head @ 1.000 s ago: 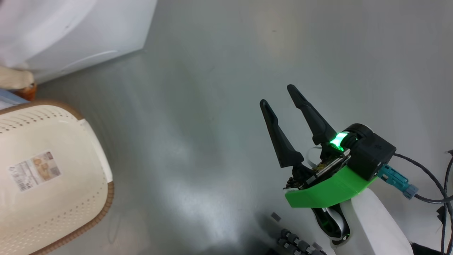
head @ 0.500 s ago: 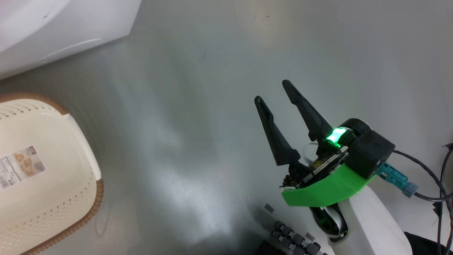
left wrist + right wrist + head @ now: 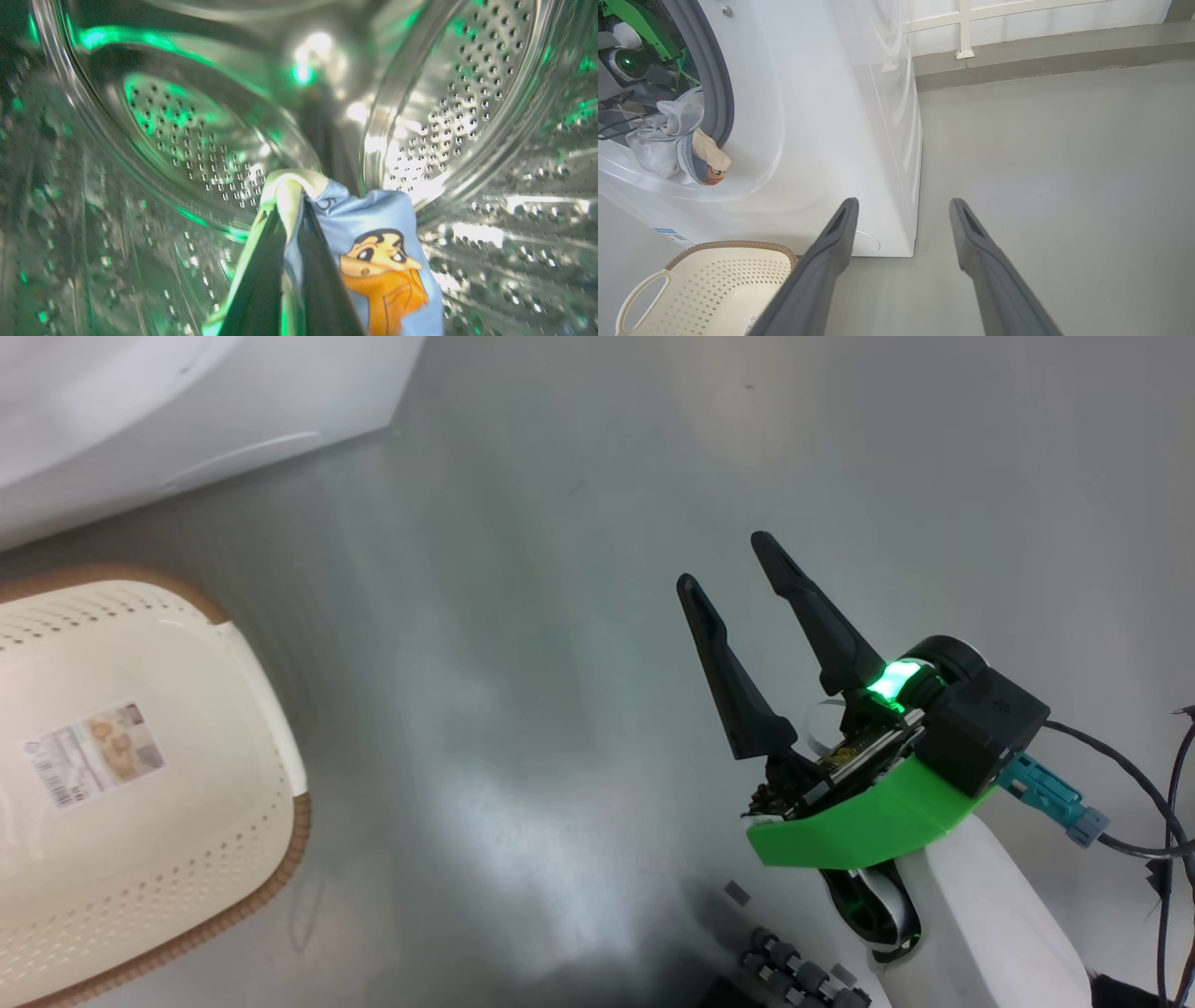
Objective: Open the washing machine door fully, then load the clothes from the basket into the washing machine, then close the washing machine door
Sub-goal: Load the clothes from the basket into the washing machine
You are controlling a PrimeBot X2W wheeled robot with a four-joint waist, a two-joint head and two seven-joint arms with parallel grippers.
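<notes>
Two views show the clothes (image 3: 373, 252). In the left wrist view, a light blue piece with an orange-brown cartoon boy and a cream edge is pinched between the fully closed jaws of the left gripper (image 3: 289, 210). It hangs down the right side of the fingers, deep inside the perforated steel drum (image 3: 187, 140), which glints green. In the right wrist view, a crumpled pale grey-blue and cream bundle with a spot of orange print lies at the lower lip of the opening of the white washing machine (image 3: 822, 116), beside its grey gasket (image 3: 723, 84). The right gripper (image 3: 725, 562) hangs over the grey floor (image 3: 523, 616), well apart from the machine, its jaws spread wide with nothing between them. The cream perforated basket (image 3: 215, 868) with its brown woven-look rim stands on the floor just in front of the machine. A label sticker (image 3: 93, 753) sits on its bare bottom.
</notes>
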